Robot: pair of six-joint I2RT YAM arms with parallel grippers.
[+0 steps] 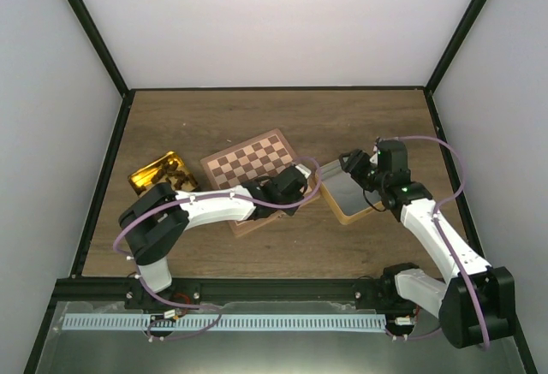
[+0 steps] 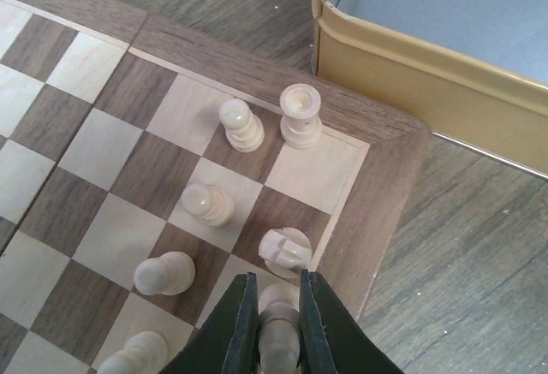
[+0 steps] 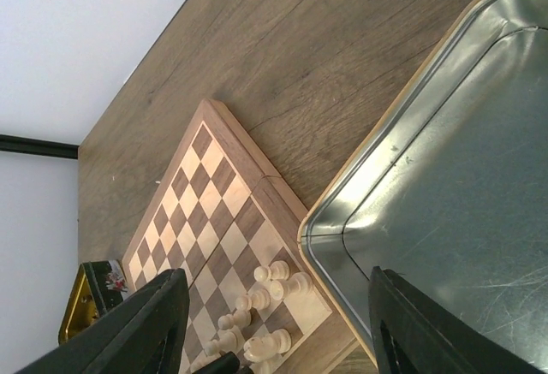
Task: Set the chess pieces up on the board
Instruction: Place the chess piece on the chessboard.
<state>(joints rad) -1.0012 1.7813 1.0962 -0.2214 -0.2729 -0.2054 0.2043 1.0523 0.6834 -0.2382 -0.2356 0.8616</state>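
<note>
Ahead of the left claw (image 2: 277,293), whose fingers (image 2: 227,331) look like matt black plastic, the board (image 2: 381,211) is smooth satin wood. The chess pieces (image 2: 300,115) are pale turned wood, faintly glossy. Right of the claw, the tin (image 2: 402,83) is gold-lacquered metal outside, scratched bare metal inside. The table (image 2: 462,263) is matt woodgrain.

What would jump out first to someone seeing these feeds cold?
The left arm's jaws are shut on a pale cream wooden chess piece at the corner of the square dark-and-tan checked wooden board, next to other pale pieces set there. Just off that corner sits a gold-walled rectangular metal tin with a bare grey floor, and the right arm's jaws stand open over its rim.
</note>
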